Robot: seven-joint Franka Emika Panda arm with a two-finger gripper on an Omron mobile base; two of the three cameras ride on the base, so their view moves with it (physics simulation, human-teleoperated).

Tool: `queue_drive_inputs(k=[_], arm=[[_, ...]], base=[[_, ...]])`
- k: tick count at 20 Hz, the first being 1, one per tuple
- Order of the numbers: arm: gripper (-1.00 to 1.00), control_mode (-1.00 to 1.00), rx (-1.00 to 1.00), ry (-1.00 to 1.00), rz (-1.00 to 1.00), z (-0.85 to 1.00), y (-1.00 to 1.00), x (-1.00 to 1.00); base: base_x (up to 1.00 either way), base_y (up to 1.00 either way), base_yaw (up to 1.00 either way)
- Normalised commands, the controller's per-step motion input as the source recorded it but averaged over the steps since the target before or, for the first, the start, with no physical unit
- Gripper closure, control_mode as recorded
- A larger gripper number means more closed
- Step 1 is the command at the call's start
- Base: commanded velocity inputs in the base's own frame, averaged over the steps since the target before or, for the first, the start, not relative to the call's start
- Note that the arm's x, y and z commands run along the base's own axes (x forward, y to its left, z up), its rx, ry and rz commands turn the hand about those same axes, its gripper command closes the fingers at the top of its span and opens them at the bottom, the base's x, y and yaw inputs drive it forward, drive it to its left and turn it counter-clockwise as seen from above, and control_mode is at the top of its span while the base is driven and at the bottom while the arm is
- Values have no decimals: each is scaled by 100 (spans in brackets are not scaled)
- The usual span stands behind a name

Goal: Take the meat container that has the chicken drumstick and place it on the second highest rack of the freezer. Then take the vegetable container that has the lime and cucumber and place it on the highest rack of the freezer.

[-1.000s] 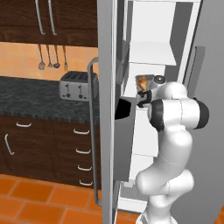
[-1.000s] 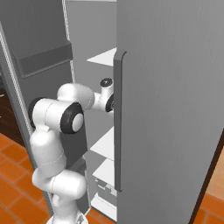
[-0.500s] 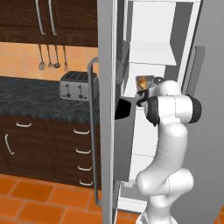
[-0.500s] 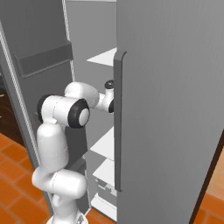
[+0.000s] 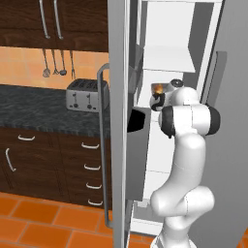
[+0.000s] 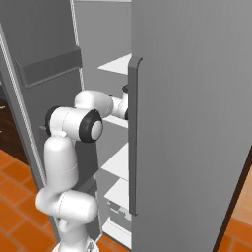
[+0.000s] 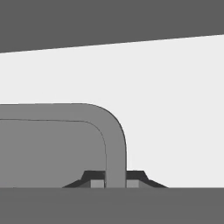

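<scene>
In the hand view my gripper (image 7: pixel 115 179) is shut on the grey rim (image 7: pixel 115 144) of the meat container, which curves up between the two finger tips. In the left base view the arm reaches into the open freezer (image 5: pixel 169 38). The chicken drumstick (image 5: pixel 157 88) sits in the container (image 5: pixel 170 86) just past the wrist, at the level of the second highest rack (image 6: pixel 119 121). The highest rack (image 5: pixel 167 60) lies above it, bare and white. The vegetable container, lime and cucumber are out of view.
The freezer door (image 5: pixel 118 145) stands open on the arm's left, with a dark bin (image 5: pixel 138 121) and a long handle (image 5: pixel 102 145). The grey fridge door (image 6: pixel 197 123) is close on the right. A toaster (image 5: pixel 86 94) sits on the dark counter (image 5: pixel 38 109).
The elbow has swung a little toward the freezer opening. The container and drumstick stay at about the same spot, still held.
</scene>
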Motion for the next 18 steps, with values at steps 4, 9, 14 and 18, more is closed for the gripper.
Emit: queue_drive_inputs(k=[4, 9, 14, 18], arm=[[-100, -100, 0, 0, 0, 0, 0, 0], [-100, -100, 0, 0, 0, 0, 0, 0], [-100, -100, 0, -3, 0, 4, -3, -14], [-100, -100, 0, -18, 0, 40, -5, -27]], base=[[0, 0, 0], [0, 0, 0], [0, 0, 0], [0, 0, 0]])
